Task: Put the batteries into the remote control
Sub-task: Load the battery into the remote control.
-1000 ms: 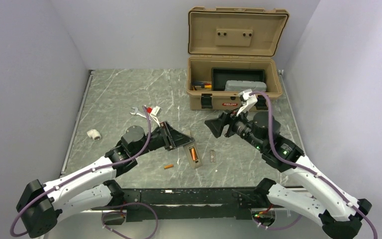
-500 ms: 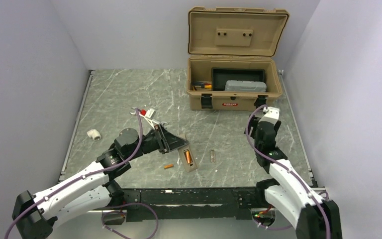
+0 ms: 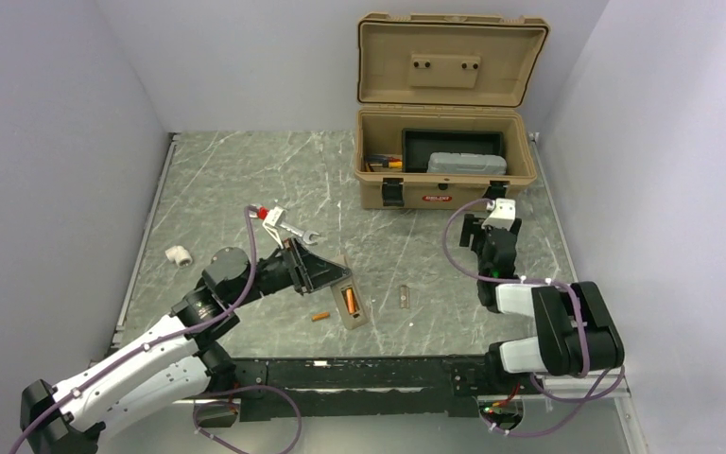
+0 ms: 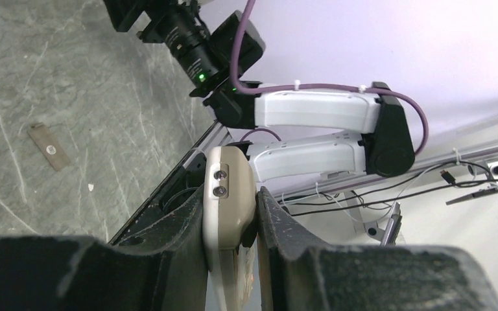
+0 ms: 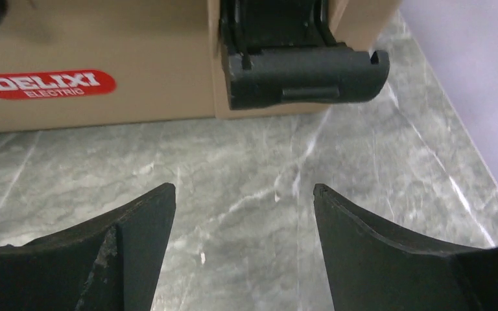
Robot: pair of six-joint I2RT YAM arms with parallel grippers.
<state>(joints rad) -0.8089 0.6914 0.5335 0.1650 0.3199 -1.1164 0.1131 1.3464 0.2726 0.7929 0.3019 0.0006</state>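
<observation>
My left gripper (image 3: 329, 276) is shut on one end of the remote control (image 3: 356, 315), which lies back-up, high over the table. One orange battery (image 3: 350, 301) sits in its open bay. The second battery (image 3: 319, 316) lies loose on the table just left of the remote. In the left wrist view the remote (image 4: 228, 194) is pinched between my fingers (image 4: 168, 259), with the gripper (image 4: 231, 223) closed around it. My right gripper (image 3: 474, 234) is open and empty, low in front of the toolbox; the right wrist view shows the gripper (image 5: 243, 194) over bare table.
A small grey cover strip (image 3: 404, 297) lies right of the remote, but left of it in the left wrist view (image 4: 48, 147). An open tan toolbox (image 3: 444, 185) stands at the back, its latch (image 5: 298, 74) just ahead of my right gripper. A silver wrench (image 3: 293, 230) and a white fitting (image 3: 179, 254) lie to the left.
The right arm has pulled back from the middle and folded up at the right, its gripper now facing the toolbox. The left gripper has drawn the remote slightly left and nearer.
</observation>
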